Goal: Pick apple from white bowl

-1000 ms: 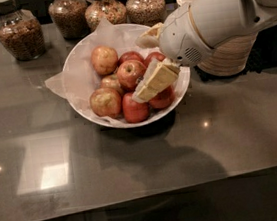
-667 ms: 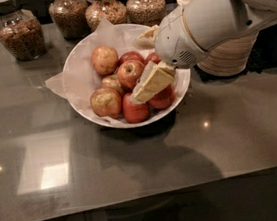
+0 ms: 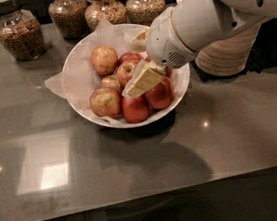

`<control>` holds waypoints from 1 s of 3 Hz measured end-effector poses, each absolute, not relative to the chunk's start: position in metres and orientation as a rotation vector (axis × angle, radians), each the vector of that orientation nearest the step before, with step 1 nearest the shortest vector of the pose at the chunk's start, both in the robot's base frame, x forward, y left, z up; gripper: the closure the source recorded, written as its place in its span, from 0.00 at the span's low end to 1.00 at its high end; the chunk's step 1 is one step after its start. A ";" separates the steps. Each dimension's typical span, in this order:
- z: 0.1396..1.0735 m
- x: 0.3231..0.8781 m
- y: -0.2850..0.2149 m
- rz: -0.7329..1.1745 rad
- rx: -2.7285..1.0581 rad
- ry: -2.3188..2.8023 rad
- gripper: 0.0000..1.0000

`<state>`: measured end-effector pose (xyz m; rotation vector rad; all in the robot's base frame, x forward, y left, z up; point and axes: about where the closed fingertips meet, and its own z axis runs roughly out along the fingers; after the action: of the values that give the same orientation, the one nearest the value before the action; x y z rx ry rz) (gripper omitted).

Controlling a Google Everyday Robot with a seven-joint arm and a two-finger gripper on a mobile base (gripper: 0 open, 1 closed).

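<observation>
The white bowl (image 3: 80, 64), lined with crumpled white paper, sits on the dark table and holds several apples. The red apple with yellowish streaks around its stem hollow (image 3: 125, 72) lies near the bowl's middle. A paler yellow-tan apple (image 3: 104, 59) lies behind it, and deep-red apples (image 3: 160, 95) lie at the front right. My gripper (image 3: 140, 59) reaches in from the right, low over the bowl's right half, open. One cream finger (image 3: 144, 79) lies just right of the streaked apple and the other (image 3: 139, 38) is near the far rim. No apple is held.
Several glass jars of grains (image 3: 18, 34) stand along the back edge. A stack of tan disposable bowls (image 3: 225, 54) stands right of the bowl, partly behind my arm. The table's front edge (image 3: 140, 203) runs across the bottom.
My gripper has shifted slightly left over the bowl, closer to the streaked apple. The apples and the bowl have not moved.
</observation>
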<state>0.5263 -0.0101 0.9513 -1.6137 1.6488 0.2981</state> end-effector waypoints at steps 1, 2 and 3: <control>0.946 0.535 -0.009 0.277 -1.607 1.658 0.31; 0.940 0.545 -0.012 0.238 -1.596 1.667 0.30; 0.933 0.553 -0.015 0.223 -1.579 1.683 0.29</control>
<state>0.5529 -0.0151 0.9326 -1.5791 1.6834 0.2225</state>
